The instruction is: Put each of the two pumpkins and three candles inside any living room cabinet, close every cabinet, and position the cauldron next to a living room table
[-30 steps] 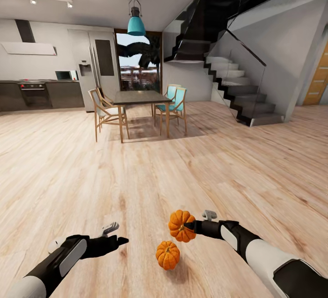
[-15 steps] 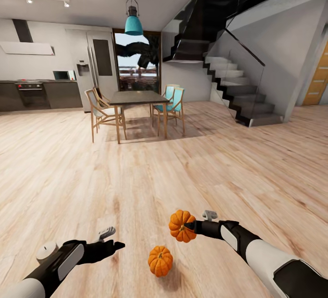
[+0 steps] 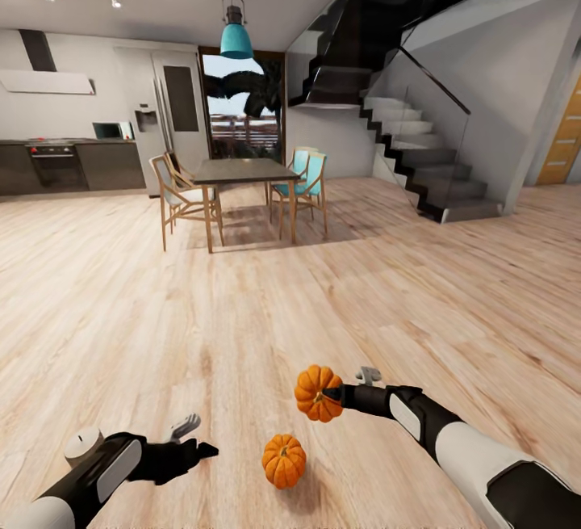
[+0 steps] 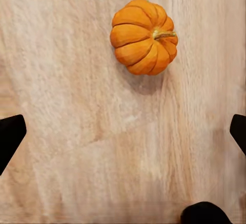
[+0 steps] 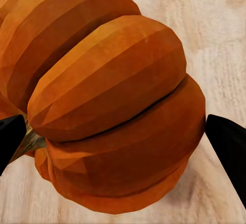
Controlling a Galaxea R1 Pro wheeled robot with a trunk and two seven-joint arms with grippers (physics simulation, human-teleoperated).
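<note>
the big wood floor [image 3: 121, 311] spreads out to a dining table [image 3: 242, 172] far away. the right gripper [image 3: 332, 396] is closed tight on one pumpkin [image 3: 316, 392], up in the air. the other pumpkin [image 3: 283, 460] sits on the floor between the arms. the left gripper [image 3: 202, 450] is spread wide, holding nothing, near it.

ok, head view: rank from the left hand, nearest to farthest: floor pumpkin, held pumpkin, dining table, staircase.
From the left hand:
1. Floor pumpkin, on the floor just to its right.
2. Held pumpkin, in the right hand, above the floor.
3. Dining table, across the room.
4. Staircase, behind it, far right.
</note>
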